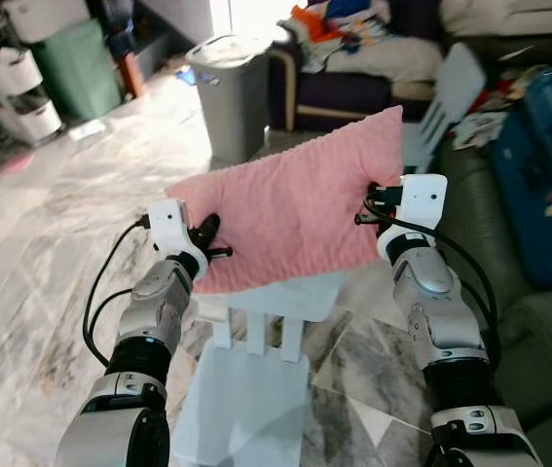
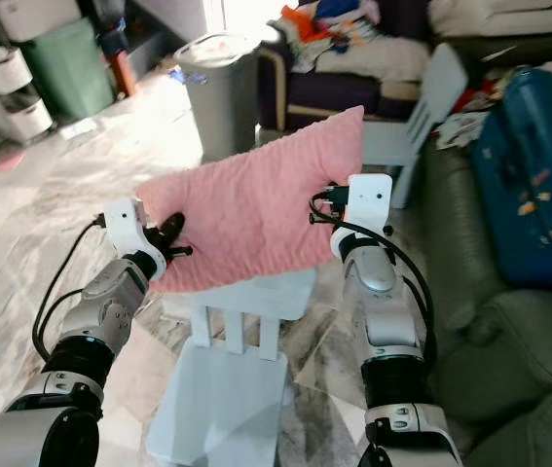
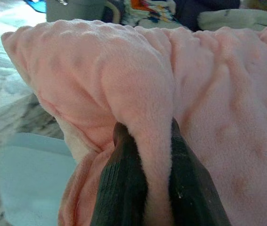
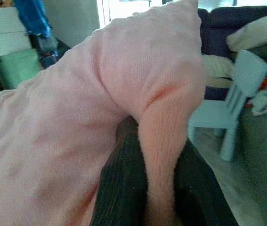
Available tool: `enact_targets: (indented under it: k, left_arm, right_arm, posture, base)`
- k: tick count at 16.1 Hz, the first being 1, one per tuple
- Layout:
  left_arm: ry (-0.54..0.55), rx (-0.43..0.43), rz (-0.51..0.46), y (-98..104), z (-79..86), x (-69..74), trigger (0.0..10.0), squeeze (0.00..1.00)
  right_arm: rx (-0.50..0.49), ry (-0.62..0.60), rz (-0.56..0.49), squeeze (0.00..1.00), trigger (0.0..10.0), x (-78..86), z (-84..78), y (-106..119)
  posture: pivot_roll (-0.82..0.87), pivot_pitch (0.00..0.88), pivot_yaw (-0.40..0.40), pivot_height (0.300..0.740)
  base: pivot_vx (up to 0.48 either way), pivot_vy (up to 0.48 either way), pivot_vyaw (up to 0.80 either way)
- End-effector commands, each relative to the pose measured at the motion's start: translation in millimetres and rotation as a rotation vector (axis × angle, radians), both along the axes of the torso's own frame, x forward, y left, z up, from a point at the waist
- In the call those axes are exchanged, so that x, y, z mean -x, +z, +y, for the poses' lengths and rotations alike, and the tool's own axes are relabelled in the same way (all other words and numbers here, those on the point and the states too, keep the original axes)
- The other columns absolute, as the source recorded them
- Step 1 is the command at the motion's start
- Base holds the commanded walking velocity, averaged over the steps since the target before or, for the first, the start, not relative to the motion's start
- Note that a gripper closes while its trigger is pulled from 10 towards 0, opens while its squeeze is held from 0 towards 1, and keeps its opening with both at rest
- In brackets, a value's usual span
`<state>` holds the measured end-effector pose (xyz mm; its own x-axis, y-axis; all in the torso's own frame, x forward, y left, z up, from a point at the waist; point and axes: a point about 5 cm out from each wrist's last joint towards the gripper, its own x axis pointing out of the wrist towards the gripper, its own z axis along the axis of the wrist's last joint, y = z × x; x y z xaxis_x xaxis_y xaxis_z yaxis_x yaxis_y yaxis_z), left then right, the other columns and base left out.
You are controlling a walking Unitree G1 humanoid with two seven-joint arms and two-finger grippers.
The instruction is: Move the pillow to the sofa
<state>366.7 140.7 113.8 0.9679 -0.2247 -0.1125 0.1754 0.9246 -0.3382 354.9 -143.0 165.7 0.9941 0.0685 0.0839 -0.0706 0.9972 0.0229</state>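
Fingers (image 3: 124,188) of your left gripper (image 3: 147,188) pinch a fold of the pink pillow (image 1: 295,204) between them, seen in the left wrist view; the fingertips are buried in the plush. Same on the other side: your right gripper (image 4: 147,188) has its dark fingers (image 4: 119,188) squeezed on a ridge of fabric, tips hidden by it.

From the head camera, the pillow hangs between both grippers, tilted, high corner toward 1 o'clock. Left gripper (image 1: 212,238) bites the pillow's 9 o'clock edge, right gripper (image 1: 373,209) its 3 o'clock edge; only a bit of black finger shows there past the white wrist housing.

Pillow's lower edge sits just over the top of the backrest of a light blue child's chair (image 1: 256,370); you can't tell if it touches. That chair is cut off at the frame bottom and partly covered by the pillow.

Green sofa (image 1: 538,341) lies at 3 to 5 o'clock, cropped by the right edge, with a blue suitcase (image 1: 543,175) on it. Second light blue chair (image 1: 446,97) at 1 o'clock is blurred. Grey bin (image 1: 229,92) at 12 o'clock. Dark armchair (image 1: 344,92) behind, heaped with clothes (image 1: 353,39), items indistinct.
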Motion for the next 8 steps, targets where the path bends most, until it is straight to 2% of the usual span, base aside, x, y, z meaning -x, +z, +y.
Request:
enact_targets:
  k: [1,6,8]
  left_arm:
    - [-0.012,0.007,-0.02,5,-1.4,-0.4,10.0,0.0]
    - [-0.035,0.014,-0.025,6,-4.9,2.1,10.0,0.0]
    - [-0.04,0.026,-0.021,5,-6.8,3.3,10.0,0.0]
  right_arm:
    - [-0.009,0.004,-0.014,0.0,10.0,-0.8,0.2,6]
    - [-0.095,-0.057,0.093,0.0,10.0,-1.9,-7.0,-4]
    - [-0.079,-0.006,0.064,0.0,10.0,0.5,-5.1,-4]
  posture:
    - [-0.08,0.0,0.04,0.74]
    - [-0.08,0.0,0.035,0.74]
    - [-0.08,0.0,0.033,0.74]
  base:
    - [0.0,0.0,0.0]
    - [0.0,0.0,0.0]
    - [0.0,0.0,0.0]
